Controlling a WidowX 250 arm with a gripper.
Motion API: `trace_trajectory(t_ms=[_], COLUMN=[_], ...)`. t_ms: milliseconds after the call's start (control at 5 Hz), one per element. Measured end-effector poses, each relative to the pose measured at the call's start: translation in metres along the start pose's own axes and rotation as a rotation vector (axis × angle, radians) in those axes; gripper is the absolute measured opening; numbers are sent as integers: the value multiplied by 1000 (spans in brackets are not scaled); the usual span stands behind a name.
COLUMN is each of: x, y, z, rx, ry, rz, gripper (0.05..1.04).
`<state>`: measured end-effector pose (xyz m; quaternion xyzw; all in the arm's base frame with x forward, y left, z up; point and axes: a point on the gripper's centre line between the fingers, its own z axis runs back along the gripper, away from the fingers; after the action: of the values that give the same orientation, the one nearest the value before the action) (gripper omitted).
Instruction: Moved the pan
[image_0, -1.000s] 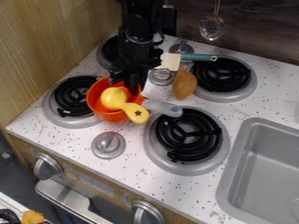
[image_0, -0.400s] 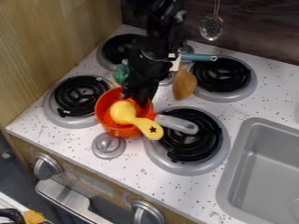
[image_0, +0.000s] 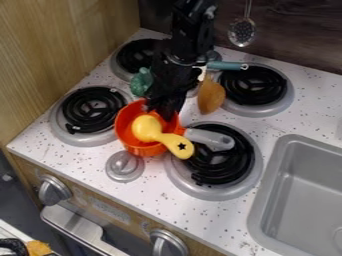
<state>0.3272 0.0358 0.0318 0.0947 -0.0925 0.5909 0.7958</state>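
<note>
The black two-finger gripper (image_0: 162, 110) has its fingers closed on the far rim of the orange, pot-shaped pan with a grey handle (image_0: 125, 131). The pan is between the left black-coil burner (image_0: 71, 111) and the near black-coil burner (image_0: 248, 165), its handle pointing right over the latter. A yellow toy utensil with a star on its handle (image_0: 146, 128) lies in it.

The black gripper (image_0: 162, 113) is at the far rim of the orange pan (image_0: 131, 144), which holds a yellow ladle (image_0: 147, 128) and whose grey handle (image_0: 210, 139) reaches over the front right burner (image_0: 230, 170). Behind the pan are a green toy (image_0: 141, 82) and a brown, rounded thing (image_0: 211, 95), on either side of the arm. The sink (image_0: 305, 195) lies to the right of the stove.
</note>
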Motion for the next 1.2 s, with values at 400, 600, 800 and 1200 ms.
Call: trace_trajectory(t_ms=[400, 600, 800, 1200], x=[-4, -6, -6, -5], y=[-5, -5, -7, -7], z=[-4, -5, -8, -8], rx=[2, -9, -33, -29], ry=[27, 36, 31, 21], rz=[13, 22, 31, 24], gripper=[72, 102, 271, 853])
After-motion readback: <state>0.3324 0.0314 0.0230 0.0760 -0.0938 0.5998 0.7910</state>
